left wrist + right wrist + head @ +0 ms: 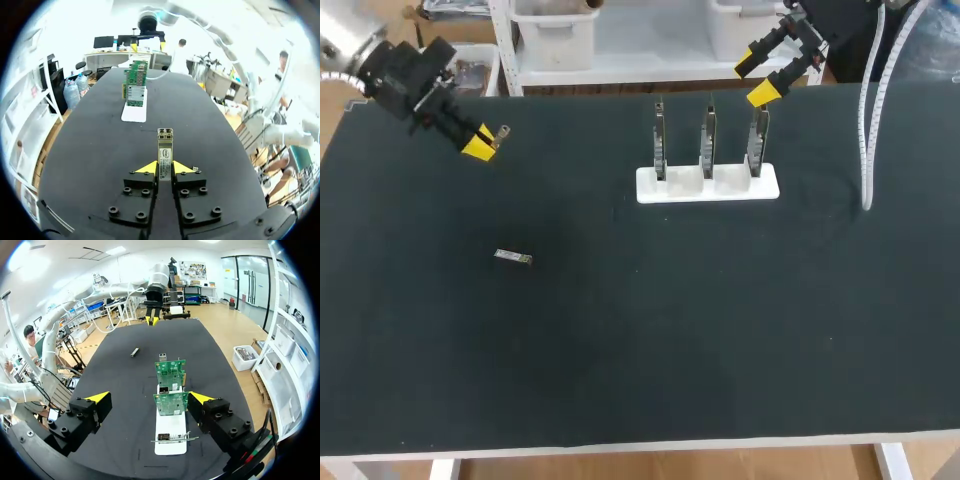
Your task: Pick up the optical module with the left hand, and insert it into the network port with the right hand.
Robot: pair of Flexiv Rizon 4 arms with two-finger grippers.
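As left gripper [165, 168] pinches it, slim metal optical module [165, 145] protrudes.

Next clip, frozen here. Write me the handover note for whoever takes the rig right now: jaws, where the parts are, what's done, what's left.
Left gripper: jaws shut on the small silver metal optical module, held over the left side of the black table.
Right gripper: jaws open, empty, above the three upright green circuit boards in their white base.
A second small silver module lies on the table, apart from both grippers.
Done: pickup by the left arm.
Left: pass the module to the right gripper, then insert it into a port on the boards.
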